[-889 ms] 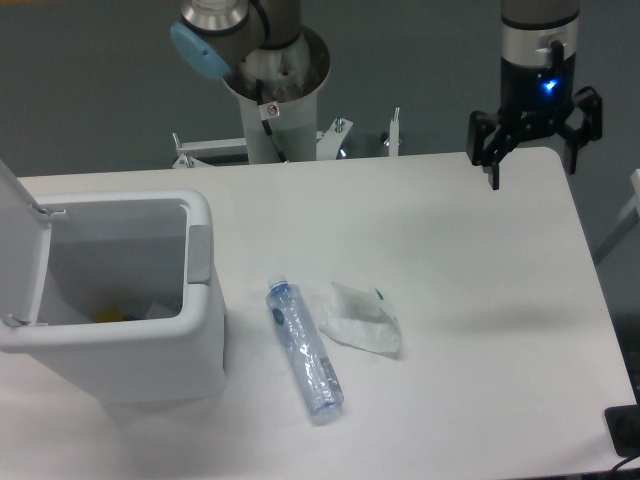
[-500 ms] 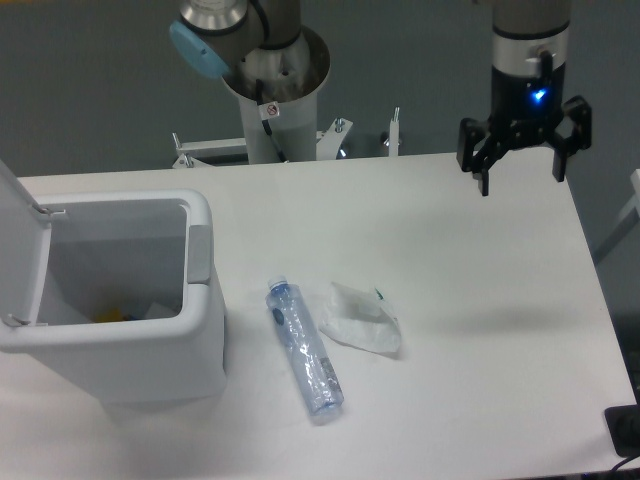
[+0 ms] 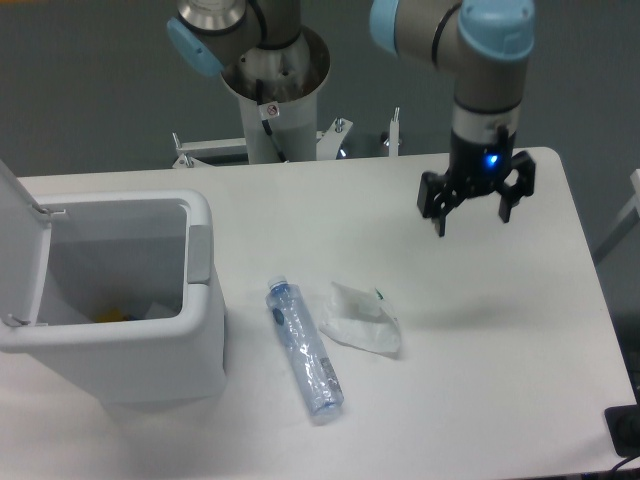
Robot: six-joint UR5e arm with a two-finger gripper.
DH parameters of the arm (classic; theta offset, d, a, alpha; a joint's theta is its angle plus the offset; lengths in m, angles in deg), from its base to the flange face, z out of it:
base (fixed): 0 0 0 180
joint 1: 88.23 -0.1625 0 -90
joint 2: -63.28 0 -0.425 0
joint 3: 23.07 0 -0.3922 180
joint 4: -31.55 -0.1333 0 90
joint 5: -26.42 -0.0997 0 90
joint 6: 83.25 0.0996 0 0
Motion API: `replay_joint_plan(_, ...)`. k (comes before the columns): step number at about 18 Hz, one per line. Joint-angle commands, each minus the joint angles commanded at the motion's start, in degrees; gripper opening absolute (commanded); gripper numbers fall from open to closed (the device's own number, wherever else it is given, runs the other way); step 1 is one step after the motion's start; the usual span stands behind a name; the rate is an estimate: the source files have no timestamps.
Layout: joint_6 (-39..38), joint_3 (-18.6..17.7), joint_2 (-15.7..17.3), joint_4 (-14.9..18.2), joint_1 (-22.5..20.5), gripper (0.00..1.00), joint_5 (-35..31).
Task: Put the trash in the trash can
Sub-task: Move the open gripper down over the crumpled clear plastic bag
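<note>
The white table carries the trash can at its left edge, lid up. The gripper hangs over the right half, fingers spread wide and empty. The crushed bottle lies just right of the can; the crumpled wrapper lies beside the bottle, nearer the gripper yet well apart from it

The arm was grey metal with light blue joint caps. Its black two-finger gripper carried a small glowing blue light. The silver base column bore a small red-and-white sticker.
</note>
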Motion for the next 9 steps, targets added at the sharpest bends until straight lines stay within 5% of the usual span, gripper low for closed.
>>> replay_joint_plan(5,-6.71,0.53,-5.89,-1.23,4.65,1.00,0.27)
replay_joint_plan(9,-5.92,0.36,-11.43,-10.10,7.29,1.00,-2.10)
